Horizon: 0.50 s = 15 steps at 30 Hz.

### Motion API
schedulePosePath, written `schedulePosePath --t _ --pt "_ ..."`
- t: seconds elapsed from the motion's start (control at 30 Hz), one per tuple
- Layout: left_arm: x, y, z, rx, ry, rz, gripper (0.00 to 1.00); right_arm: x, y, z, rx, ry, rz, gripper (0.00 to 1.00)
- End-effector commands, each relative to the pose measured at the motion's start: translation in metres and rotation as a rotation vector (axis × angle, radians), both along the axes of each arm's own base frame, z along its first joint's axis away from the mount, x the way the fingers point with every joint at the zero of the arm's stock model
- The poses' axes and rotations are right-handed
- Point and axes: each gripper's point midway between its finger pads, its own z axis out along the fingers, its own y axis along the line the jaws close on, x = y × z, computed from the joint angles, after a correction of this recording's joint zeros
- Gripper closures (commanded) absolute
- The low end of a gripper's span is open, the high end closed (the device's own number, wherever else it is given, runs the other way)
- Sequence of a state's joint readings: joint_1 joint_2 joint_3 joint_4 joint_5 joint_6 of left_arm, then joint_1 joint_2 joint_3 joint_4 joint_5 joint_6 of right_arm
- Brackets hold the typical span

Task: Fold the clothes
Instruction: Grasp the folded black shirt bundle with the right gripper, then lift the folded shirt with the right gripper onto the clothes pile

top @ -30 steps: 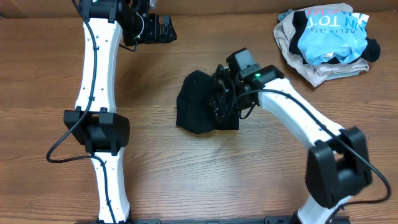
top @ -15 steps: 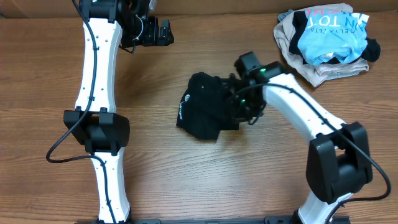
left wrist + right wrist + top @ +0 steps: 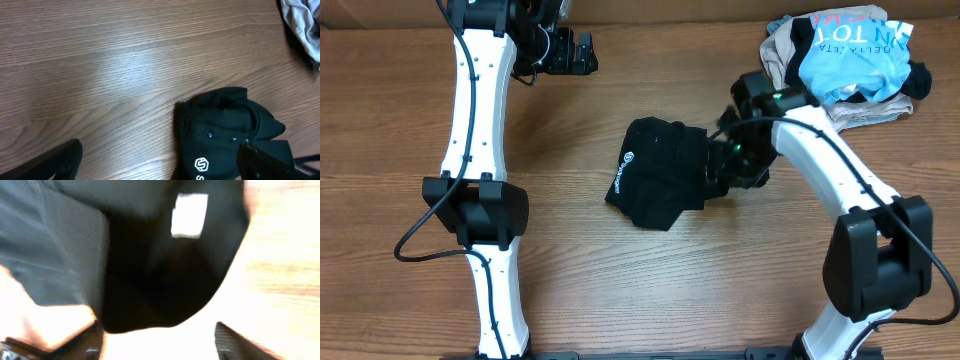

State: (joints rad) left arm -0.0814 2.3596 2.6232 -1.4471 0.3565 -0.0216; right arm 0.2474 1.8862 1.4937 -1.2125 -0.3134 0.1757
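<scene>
A black shirt (image 3: 660,185) lies folded into a compact bundle mid-table, with a white logo showing on its left side. My right gripper (image 3: 725,178) is at the bundle's right edge, open and holding nothing. In the right wrist view the black cloth (image 3: 150,255) fills the upper frame, just ahead of the spread fingers (image 3: 160,347). My left gripper (image 3: 588,52) is open and empty at the far left of the table, well away from the shirt. The left wrist view shows the shirt (image 3: 225,130) with its buttons and logo, and the left fingers (image 3: 160,170) at the bottom corners.
A pile of unfolded clothes (image 3: 845,65), light blue, beige and black, lies at the far right corner. Its grey edge shows in the left wrist view (image 3: 302,25). Bare wooden table (image 3: 570,270) surrounds the shirt.
My right gripper has moved right, from over the shirt to its right edge. The shirt has shifted a little to the right and its logo now shows. The left arm has barely moved.
</scene>
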Motion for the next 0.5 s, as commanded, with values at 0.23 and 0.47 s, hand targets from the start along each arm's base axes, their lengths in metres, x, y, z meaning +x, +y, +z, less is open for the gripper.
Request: schedulePosePath --t 0.23,0.47 --pt "-0.001 0.004 0.005 0.041 -0.027 -0.030 0.00 0.054 -0.008 0.004 0.111 -0.193 -0.075 0.00" --pt "-0.004 0.008 0.002 0.065 -0.010 -0.022 0.00 0.055 0.005 -0.036 0.184 -0.116 -0.101 0.00"
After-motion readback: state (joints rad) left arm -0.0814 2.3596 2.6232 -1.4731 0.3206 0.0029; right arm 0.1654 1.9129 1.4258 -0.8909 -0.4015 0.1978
